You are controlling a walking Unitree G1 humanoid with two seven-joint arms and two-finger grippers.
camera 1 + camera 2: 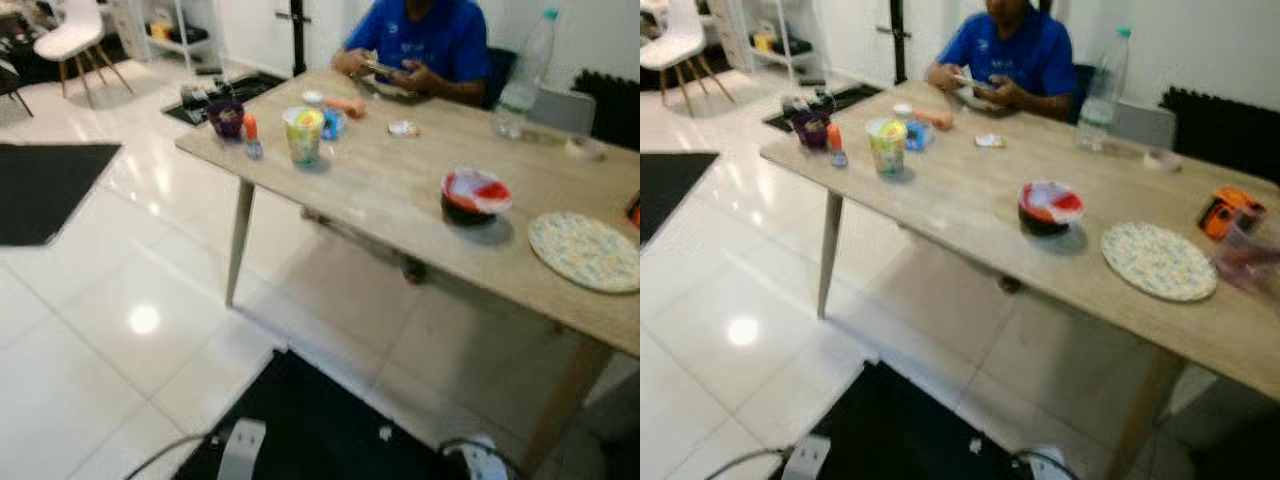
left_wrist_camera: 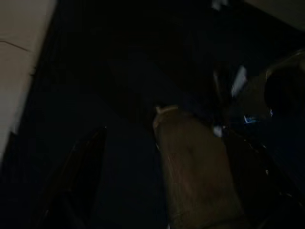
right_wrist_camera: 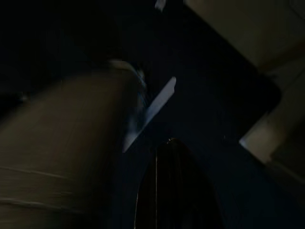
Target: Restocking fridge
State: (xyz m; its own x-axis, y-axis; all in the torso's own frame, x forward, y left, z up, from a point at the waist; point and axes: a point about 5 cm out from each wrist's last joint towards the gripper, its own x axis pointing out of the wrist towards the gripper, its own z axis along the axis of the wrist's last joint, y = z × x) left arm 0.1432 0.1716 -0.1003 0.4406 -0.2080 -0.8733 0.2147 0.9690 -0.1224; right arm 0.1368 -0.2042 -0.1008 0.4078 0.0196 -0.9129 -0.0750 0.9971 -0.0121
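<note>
Fingers' spread cannot be told in the dark; the table [image 1: 970, 200] holds one bowl [image 1: 1048, 207], one plate [image 1: 1157, 261], one bottle [image 1: 1103, 80].

The robot's body is showing mostly in the dim wrist views. A long black finger [image 2: 81, 176] is appearing glossy and tapered; another black finger [image 3: 174, 191] is displaying a slim central seam. Both are appearing blurred and underexposed.

person [image 1: 420, 40] cut off above shoulders, both wrist views dark
</note>
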